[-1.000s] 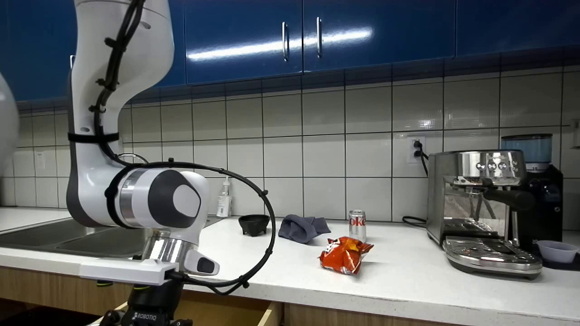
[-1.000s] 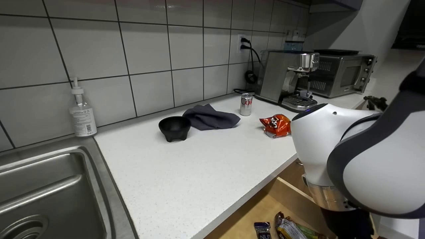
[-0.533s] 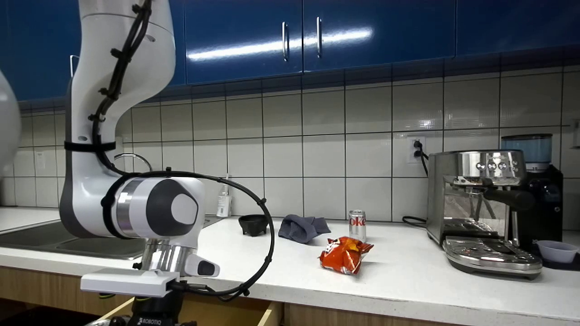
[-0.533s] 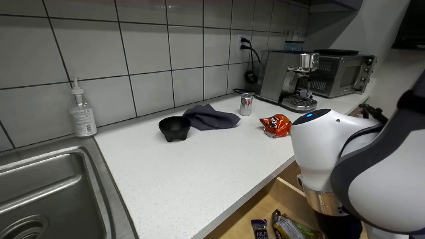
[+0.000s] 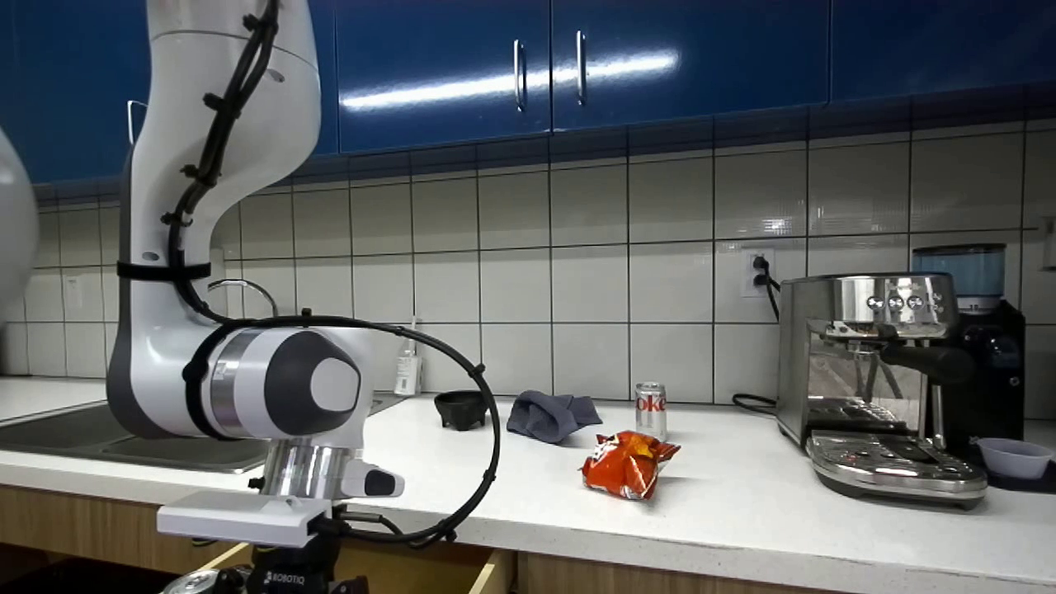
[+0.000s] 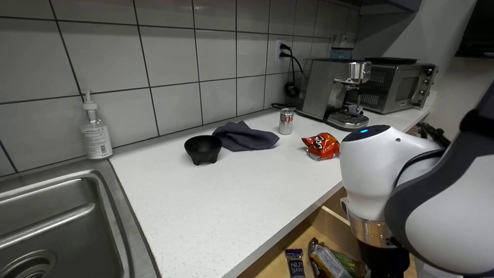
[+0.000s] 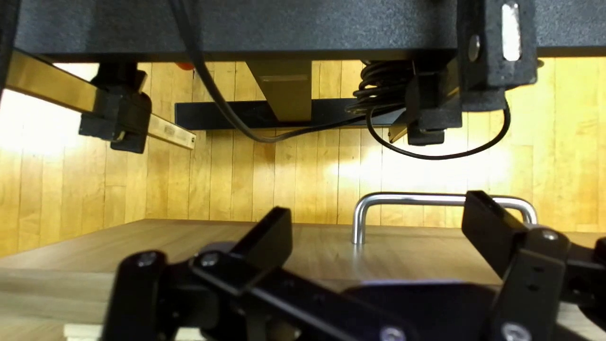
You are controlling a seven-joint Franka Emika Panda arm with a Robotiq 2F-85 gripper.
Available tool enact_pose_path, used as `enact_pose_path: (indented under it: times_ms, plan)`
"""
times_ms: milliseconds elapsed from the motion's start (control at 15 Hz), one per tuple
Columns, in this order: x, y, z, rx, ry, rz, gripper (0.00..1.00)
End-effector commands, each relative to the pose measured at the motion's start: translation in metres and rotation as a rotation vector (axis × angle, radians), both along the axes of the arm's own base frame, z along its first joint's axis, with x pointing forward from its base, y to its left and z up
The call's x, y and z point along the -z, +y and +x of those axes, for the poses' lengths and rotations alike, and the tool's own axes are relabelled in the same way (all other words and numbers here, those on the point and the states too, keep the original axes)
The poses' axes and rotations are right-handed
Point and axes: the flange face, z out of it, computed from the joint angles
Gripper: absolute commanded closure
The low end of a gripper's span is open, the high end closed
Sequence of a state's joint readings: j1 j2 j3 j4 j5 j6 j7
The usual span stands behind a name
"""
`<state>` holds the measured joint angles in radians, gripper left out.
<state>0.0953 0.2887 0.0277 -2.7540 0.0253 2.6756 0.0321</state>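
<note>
The pincer [image 7: 378, 213] is spread, its fingers [image 7: 270, 239] well apart. The white worktop [image 6: 231, 200] has a steel sink [image 6: 77, 231] let into it and an open wooden drawer [image 6: 334, 224] below. A black bowl [image 6: 203, 150] rests upright on the worktop, its inside dark. The metal handle [image 7: 426, 199] juts outward from the drawer's front, its long axis running along that front, partly behind one finger in the wrist view; contact cannot be told. Inside the drawer lie several wrapped snack bars [image 6: 328, 261].
</note>
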Motion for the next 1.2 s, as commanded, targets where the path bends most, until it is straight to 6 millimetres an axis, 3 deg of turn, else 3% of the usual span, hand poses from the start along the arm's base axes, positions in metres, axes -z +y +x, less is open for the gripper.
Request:
enact_pose_path:
  times_ms: [0, 1133]
  plan:
    - [-0.001, 0.009, 0.010, 0.011, -0.070, 0.006, 0.00]
    - [-0.005, 0.015, 0.034, 0.087, -0.276, 0.023, 0.00]
